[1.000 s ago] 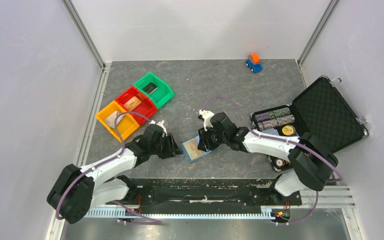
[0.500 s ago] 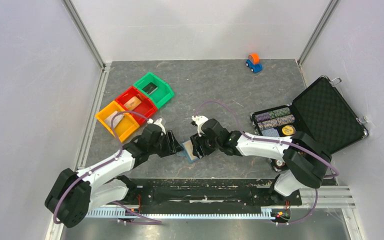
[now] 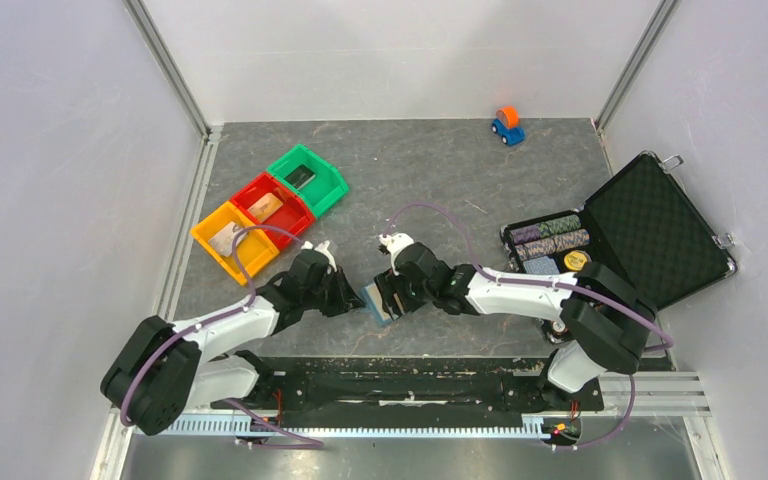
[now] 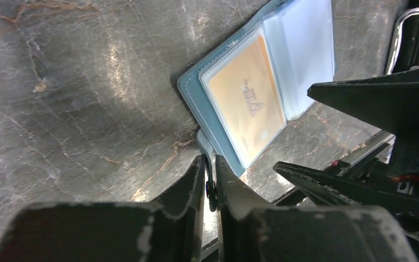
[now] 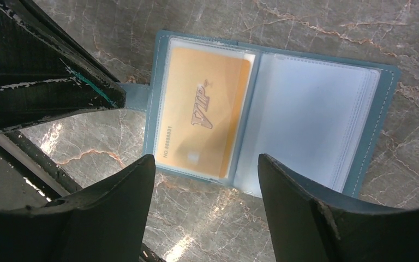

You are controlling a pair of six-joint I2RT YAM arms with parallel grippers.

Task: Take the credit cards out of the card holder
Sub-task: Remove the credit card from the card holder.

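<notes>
While the left end effector [image 4: 210, 188] clamps the tab [image 4: 204, 143] of the open card holder [image 5: 305, 120] on the bench [image 5: 316, 22], we see the right end effector [image 5: 204, 162], fingers apart, hovering above the gold credit card [image 5: 204, 109], straddling its short axis.

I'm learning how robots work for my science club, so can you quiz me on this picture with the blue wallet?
1. True or false: the card holder lies open on the table.
2. Which word is printed on the gold card in its pocket? A) VIP B) BANK C) GIFT
3. Which gripper is pinching the card holder's side tab?

Key
1. True.
2. A.
3. The left gripper. The right gripper hangs open above the card holder.
</notes>
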